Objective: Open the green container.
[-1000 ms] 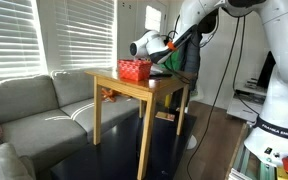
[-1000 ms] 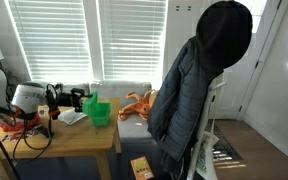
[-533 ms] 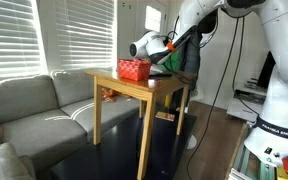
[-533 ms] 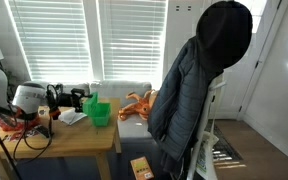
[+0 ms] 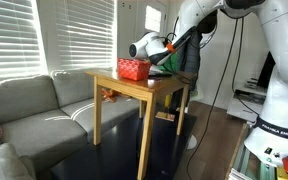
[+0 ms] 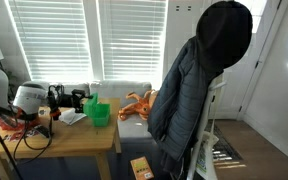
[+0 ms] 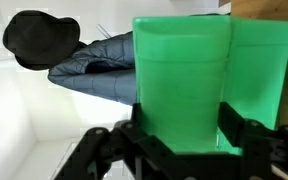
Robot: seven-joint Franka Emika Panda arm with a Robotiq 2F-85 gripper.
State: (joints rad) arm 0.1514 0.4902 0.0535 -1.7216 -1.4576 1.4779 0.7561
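The green container fills the wrist view, a bright green plastic box. My gripper is shut on its nearer green panel, one black finger on each side and touching it. Whether that panel is the lid I cannot tell. In an exterior view the green container stands on the wooden table, a green part sticking up at its top, and the gripper reaches it from the side. In an exterior view the gripper sits behind the red basket, and my arm hides part of the container.
A red mesh basket stands on the table. White paper and cables lie beside the container. A dark jacket hangs on a coat stand close by. A grey couch and an orange toy are nearby.
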